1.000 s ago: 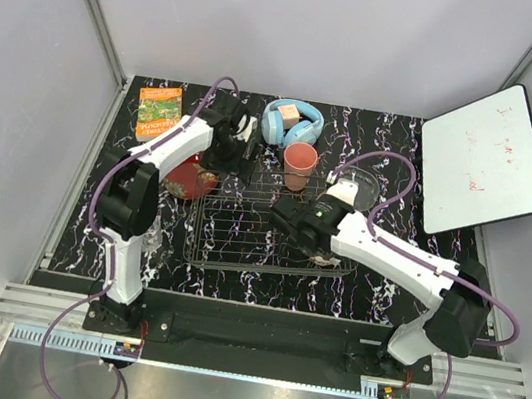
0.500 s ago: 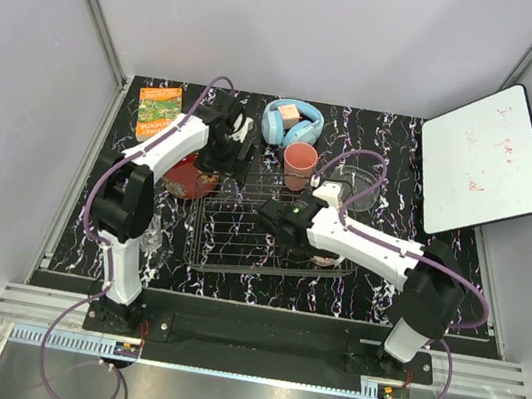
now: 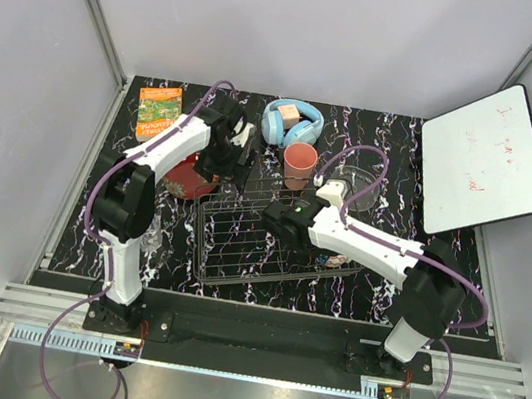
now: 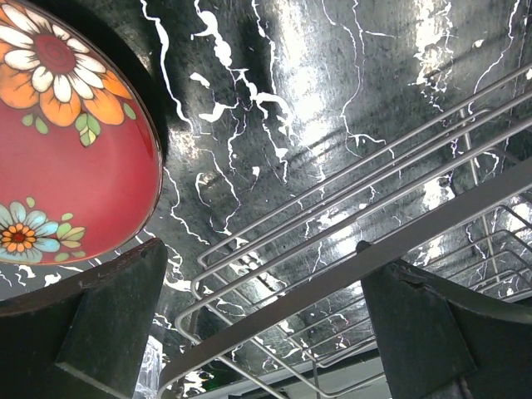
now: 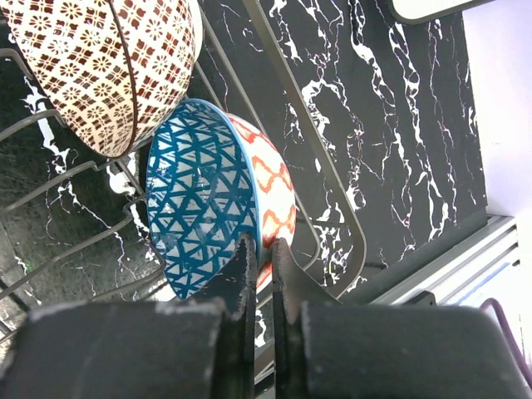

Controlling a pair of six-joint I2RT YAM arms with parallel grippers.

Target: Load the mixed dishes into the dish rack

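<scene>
**Item 1.** Right end effector (image 5: 261,249): jaws drawn narrow, pinching the rim of the blue-patterned bowl (image 5: 204,199). The bowl stood on edge among the wires of the dish rack (image 3: 238,251), towards its right side. It was just beside the beige-brown patterned bowl (image 5: 116,66), which was also on edge in the rack.

**Item 2.** Left end effector (image 4: 266,341): jaws wide, holding nothing, above the rack's far-left corner. It was near the red flowered bowl (image 4: 75,150) on the black marbled worktop (image 4: 316,83).

**Item 3.** Salmon-pink cup (image 3: 300,164): upright at the rack's far edge. Whether it was inside the rack could not be told.

**Item 4.** Light-blue headphones (image 3: 293,123) and orange book (image 3: 160,107): at the worktop's far side, apart from the rack.
</scene>
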